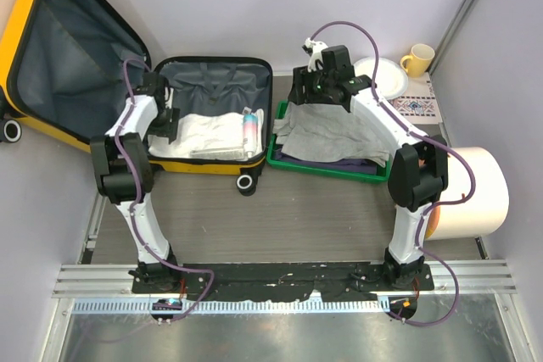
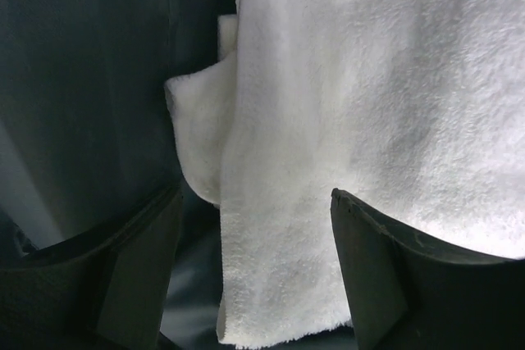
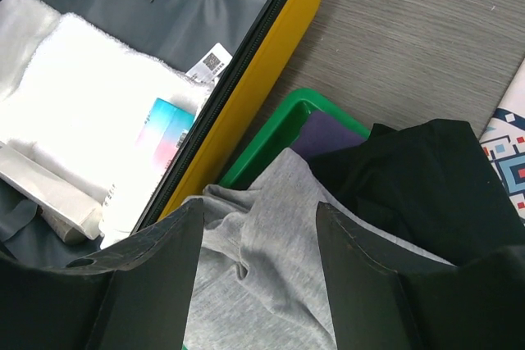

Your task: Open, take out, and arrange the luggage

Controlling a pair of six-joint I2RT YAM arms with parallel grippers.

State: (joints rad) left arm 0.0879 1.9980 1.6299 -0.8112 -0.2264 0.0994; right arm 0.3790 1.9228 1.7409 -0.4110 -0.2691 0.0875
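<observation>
Left gripper (image 2: 256, 202) gapes empty over white towel (image 2: 394, 79) edge inside luggage (image 1: 212, 82); right gripper (image 3: 258, 206), less wide, over grey cloth (image 3: 262, 276) by green tray (image 3: 271, 133) rim.

Top view overhead, far; 2 wrist views close, downward; all 3 share luggage (image 1: 212, 80).

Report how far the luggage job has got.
Done: luggage lies open; grey and black clothes sit in the green tray. In hand: left gripper, open, over the white towel; right gripper open above the tray. Left: towel and tube to take out.
</observation>
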